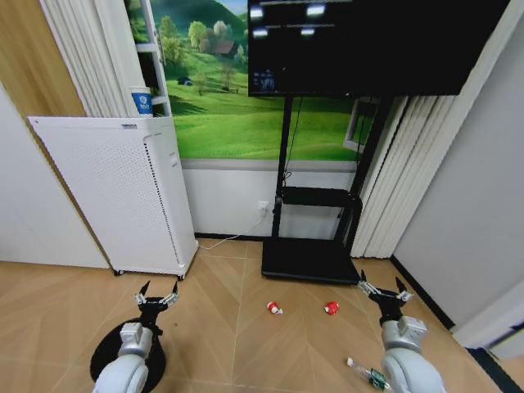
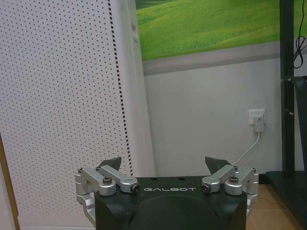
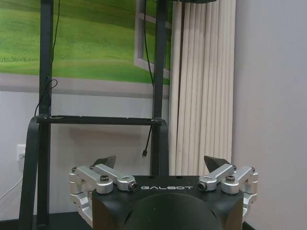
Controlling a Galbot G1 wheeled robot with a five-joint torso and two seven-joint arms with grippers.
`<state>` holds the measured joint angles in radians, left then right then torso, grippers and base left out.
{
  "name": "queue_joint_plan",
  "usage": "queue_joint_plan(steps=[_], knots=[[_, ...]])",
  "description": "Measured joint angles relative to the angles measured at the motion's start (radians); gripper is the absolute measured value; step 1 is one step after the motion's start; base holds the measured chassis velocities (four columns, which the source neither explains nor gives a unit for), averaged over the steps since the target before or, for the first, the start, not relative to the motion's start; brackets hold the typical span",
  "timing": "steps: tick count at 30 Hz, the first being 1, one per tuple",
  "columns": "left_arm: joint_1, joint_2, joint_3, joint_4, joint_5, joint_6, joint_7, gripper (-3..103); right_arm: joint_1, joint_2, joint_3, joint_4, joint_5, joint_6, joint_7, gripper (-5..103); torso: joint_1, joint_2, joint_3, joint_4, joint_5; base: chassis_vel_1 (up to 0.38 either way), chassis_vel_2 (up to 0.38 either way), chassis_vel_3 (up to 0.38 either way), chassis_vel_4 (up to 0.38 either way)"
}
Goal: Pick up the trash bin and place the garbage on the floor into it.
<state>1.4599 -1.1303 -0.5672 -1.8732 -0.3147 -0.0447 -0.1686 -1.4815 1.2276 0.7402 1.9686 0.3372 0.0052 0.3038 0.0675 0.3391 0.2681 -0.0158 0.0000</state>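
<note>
Head view: left gripper (image 1: 157, 293) above the trash bin (image 1: 105, 352) rim, right gripper (image 1: 383, 292) over open floor, both fingers spread.

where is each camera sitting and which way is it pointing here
Head view: high up, looking forward and down at the wood floor; both arms show, left gripper above the black round trash bin, right gripper open too.
Left wrist view: behind open fingers, facing the white perforated appliance.
Right wrist view: behind open fingers, facing the black TV stand.
Shared: the green landscape mural.
</note>
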Motion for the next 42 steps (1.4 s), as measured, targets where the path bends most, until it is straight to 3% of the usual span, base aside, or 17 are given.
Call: queue_joint_plan(steps=[11, 18, 20, 22, 23, 24, 27, 31, 33, 37, 39, 42], knots=[[0.044, -0.014, -0.048, -0.013, 0.0, -0.005, 0.02, 97, 0.003, 0.002, 0.001, -0.003, -0.01, -0.007, 0.0, 100, -0.013, -0.039, -0.027, 0.0001, -0.0001, 0.0, 0.0, 0.0, 0.0], [0.08, -0.016, -0.09, -0.035, -0.009, 0.031, 0.042, 98, 0.007, -0.001, 0.003, -0.017, -0.025, -0.006, 0.003, 100, -0.021, -0.063, -0.041, 0.0, -0.0001, 0.0, 0.0, 0.0, 0.0], [0.114, -0.011, -0.125, -0.064, -0.033, 0.081, 0.033, 97, 0.012, -0.004, 0.003, -0.023, -0.025, -0.009, 0.006, 100, -0.025, -0.074, -0.049, -0.0001, -0.0001, 0.0, 0.0, 0.0, 0.0], [0.127, -0.01, -0.139, -0.074, -0.039, 0.097, 0.03, 97, 0.013, -0.005, 0.003, -0.024, -0.025, -0.011, 0.006, 100, -0.026, -0.077, -0.051, -0.0002, -0.0001, 0.0, 0.0, 0.0, 0.0], [0.165, -0.007, -0.174, -0.099, -0.053, 0.145, 0.023, 96, 0.016, -0.007, 0.004, -0.029, -0.025, -0.013, 0.007, 100, -0.028, -0.084, -0.056, 0.0, -0.0001, 0.0, 0.0, 0.0, 0.0], [0.165, -0.007, -0.174, -0.099, -0.053, 0.145, 0.023, 96, 0.016, -0.007, 0.004, -0.029, -0.025, -0.013, 0.007, 100, -0.028, -0.084, -0.056, 0.0, -0.0001, 0.0, 0.0, 0.0, 0.0], [0.331, 0.002, -0.314, -0.185, -0.118, 0.299, 0.057, 96, 0.029, -0.01, 0.004, -0.054, -0.023, -0.014, 0.006, 100, -0.034, -0.104, -0.07, 0.0004, 0.0001, 0.0, 0.0, 0.0, 0.0], [0.397, -0.001, -0.374, -0.214, -0.17, 0.364, 0.077, 93, 0.038, -0.01, 0.0, -0.065, -0.023, -0.013, 0.005, 100, -0.036, -0.113, -0.077, 0.0003, 0.0, 0.0, 0.0, 0.0, 0.0], [0.462, -0.009, -0.439, -0.233, -0.253, 0.432, 0.095, 92, 0.047, -0.01, -0.007, -0.075, -0.023, -0.013, 0.003, 100, -0.04, -0.126, -0.087, 0.0003, 0.0002, 0.0, 0.0, 0.0, 0.0], [0.504, -0.018, -0.482, -0.239, -0.358, 0.451, 0.095, 92, 0.056, -0.012, -0.012, -0.085, -0.021, -0.012, -0.001, 100, -0.044, -0.141, -0.096, 0.0001, -0.0001, 0.0, 0.0, 0.0, 0.0], [0.522, -0.033, -0.51, -0.259, -0.457, 0.479, 0.052, 91, 0.06, -0.014, -0.012, -0.091, -0.018, -0.01, -0.008, 100, -0.048, -0.15, -0.102, -0.0001, 0.0, 0.0, 0.0, 0.0, 0.0], [0.528, -0.051, -0.532, -0.268, -0.501, 0.508, 0.007, 91, 0.063, -0.015, -0.009, -0.097, -0.014, -0.007, -0.011, 100, -0.051, -0.159, -0.108, -0.0001, 0.0001, 0.0, 0.0, 0.0, 0.0]])
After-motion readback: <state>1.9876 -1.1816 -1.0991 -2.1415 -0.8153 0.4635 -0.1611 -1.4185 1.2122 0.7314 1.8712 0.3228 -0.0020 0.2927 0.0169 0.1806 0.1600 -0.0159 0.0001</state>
